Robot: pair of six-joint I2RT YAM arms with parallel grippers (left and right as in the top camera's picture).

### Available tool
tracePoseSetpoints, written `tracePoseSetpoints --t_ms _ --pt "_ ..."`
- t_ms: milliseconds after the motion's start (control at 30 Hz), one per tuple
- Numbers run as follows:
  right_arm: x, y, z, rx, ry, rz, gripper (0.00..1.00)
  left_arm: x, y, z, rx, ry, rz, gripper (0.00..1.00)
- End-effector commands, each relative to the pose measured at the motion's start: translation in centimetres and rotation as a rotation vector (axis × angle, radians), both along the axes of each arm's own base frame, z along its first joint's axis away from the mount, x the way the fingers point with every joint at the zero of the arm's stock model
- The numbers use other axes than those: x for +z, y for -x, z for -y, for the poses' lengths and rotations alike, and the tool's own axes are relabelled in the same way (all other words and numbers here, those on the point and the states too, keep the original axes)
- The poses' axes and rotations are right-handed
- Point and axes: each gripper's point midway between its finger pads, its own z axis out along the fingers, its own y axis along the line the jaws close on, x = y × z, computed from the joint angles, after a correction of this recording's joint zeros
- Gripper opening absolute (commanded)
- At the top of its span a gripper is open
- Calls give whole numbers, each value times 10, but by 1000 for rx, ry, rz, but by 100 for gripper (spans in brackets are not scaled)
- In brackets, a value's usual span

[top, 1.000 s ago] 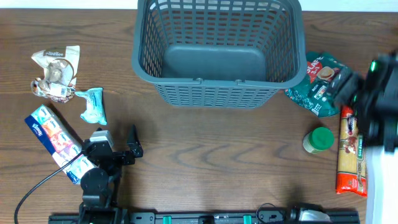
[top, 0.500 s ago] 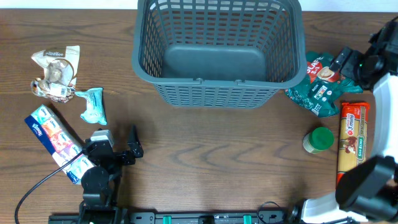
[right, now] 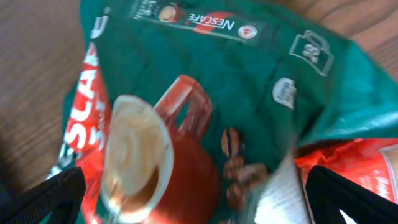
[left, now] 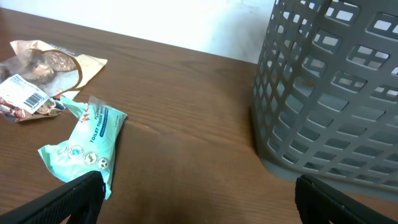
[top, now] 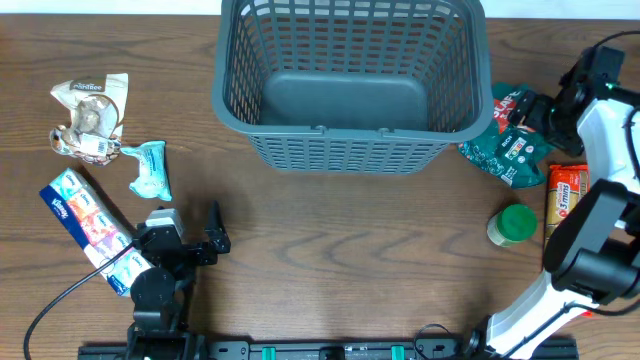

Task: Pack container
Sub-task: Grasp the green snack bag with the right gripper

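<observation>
Brown wood counter (top: 350, 250) carries everything, and your dark grey container (top: 350, 150) stands at its far middle edge, upright, with only its solid floor showing inside. It has not moved in the last second.

Your right arm is what has changed. A second ago it blurred over the right edge; now its white links cross the lower part of the red-orange pasta packet (top: 562, 205). The right gripper (top: 535, 108) has come down close over the green Nescafé pouch (top: 505, 145), just right of the container. Its fingers are spread, and the wrist view shows the pouch filling the gap.

Your left gripper (top: 188, 225) sits where it was near the front left, fingers spread on nothing.

The tissue pack (top: 85, 215), crumpled snack wrapper (top: 88, 115), teal wet-wipe packet (top: 150, 168) and green-lidded jar (top: 514, 224) lie as before.
</observation>
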Motion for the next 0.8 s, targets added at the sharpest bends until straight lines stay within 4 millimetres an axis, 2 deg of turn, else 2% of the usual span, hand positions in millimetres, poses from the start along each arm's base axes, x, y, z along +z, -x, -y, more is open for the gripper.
tracePoseSetpoints --t_ms 0,133,233,267,333,533,600,633,667,767 --pt "-11 -7 -1 -19 -51 7 99 -19 3 -6 31 -6 -58 99" --pt "-27 -11 -8 -4 -103 0 98 -18 3 -6 31 -6 -57 99" --pt "-38 -14 -16 11 -152 -1 88 -19 3 -6 31 -6 -57 99" --pt "-40 -15 -17 13 -162 -2 83 -19 3 -6 31 -6 -57 99" --pt "-47 -14 -18 13 -170 -16 63 -19 3 -6 31 -6 -57 98" --pt "-62 -6 -21 9 -192 -69 22 -18 3 -6 31 -6 -57 99" --pt "-63 -4 -23 10 -199 -77 14 -18 3 -6 30 -6 -57 99" --pt "-63 -2 -25 11 -209 -83 6 -18 3 -6 31 -6 -57 98" --pt "-63 0 -27 13 -222 -88 1 -18 3 -6 31 -6 -57 99" --pt "-60 3 -33 17 -251 -98 1 -18 3 -6 30 -6 -57 99"
